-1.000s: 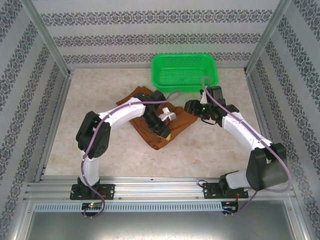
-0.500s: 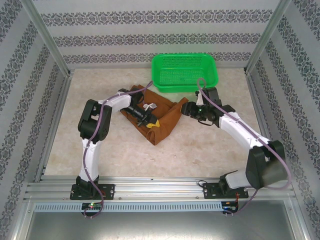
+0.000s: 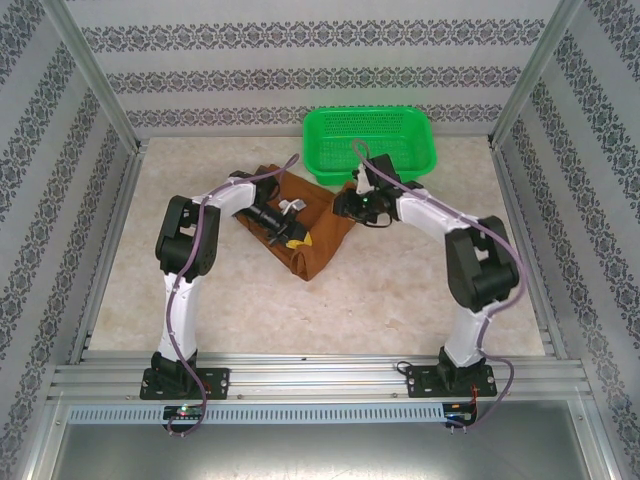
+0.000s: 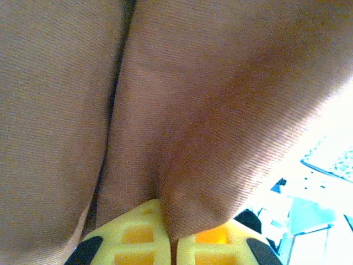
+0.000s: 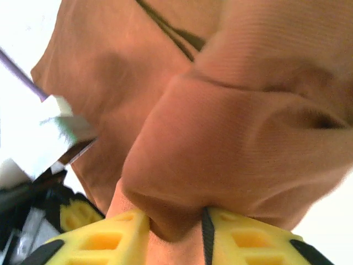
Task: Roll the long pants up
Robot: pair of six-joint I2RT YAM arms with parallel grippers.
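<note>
Two white-and-black arms rise from the metal rail at the near edge of the pale, stone-mottled counter.

The long pants, one garment, lie as a crumpled rust-brown heap under and between the two pincers. A tapering fold of them reaches nearer than the left pincer. The right pincer sits just to its right and slightly farther back, at the heap's right edge.

From overhead the cloth reads as flat colour. The left wrist camera brings out a fine diagonal rib in soft, matte fabric, with one deep crease running up the left. There the left pincer's two yellow, grid-moulded fingers stand almost together, a thin pleat of the pants nipped between them.

In the right wrist view the right pincer's two yellow fingers stand wider, closing on a thick, rounded roll of the same cloth that bulges above them. A dark seam line crosses the fabric higher up.

Just beyond the right pincer stands one green basket of perforated plastic, rectangular with rounded corners. Behind it rise walls papered in grey floral bands.
</note>
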